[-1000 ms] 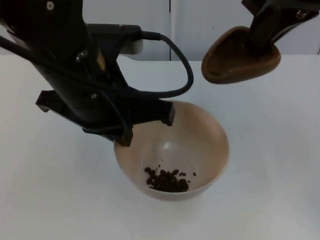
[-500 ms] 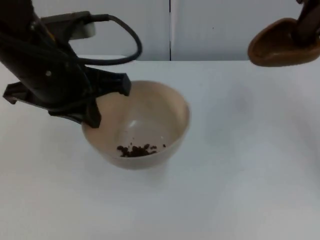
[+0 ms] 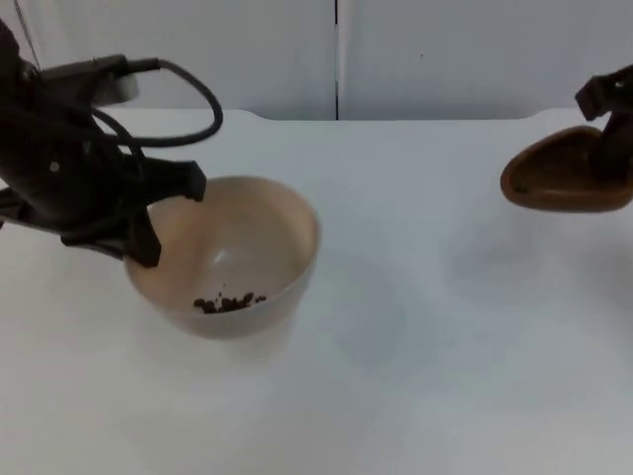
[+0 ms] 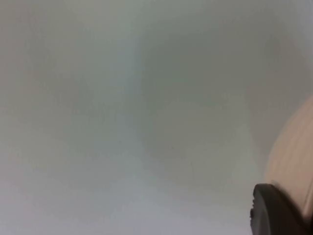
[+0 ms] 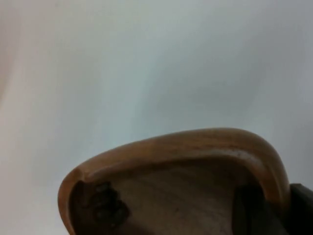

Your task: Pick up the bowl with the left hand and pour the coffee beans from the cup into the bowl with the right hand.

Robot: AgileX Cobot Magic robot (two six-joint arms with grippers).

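Few dark beans (image 3: 229, 303), smooth round bowl (image 3: 267, 228), wooden cup (image 3: 559, 183)

No text, label, brand, number or sign can be read on anything in these views.
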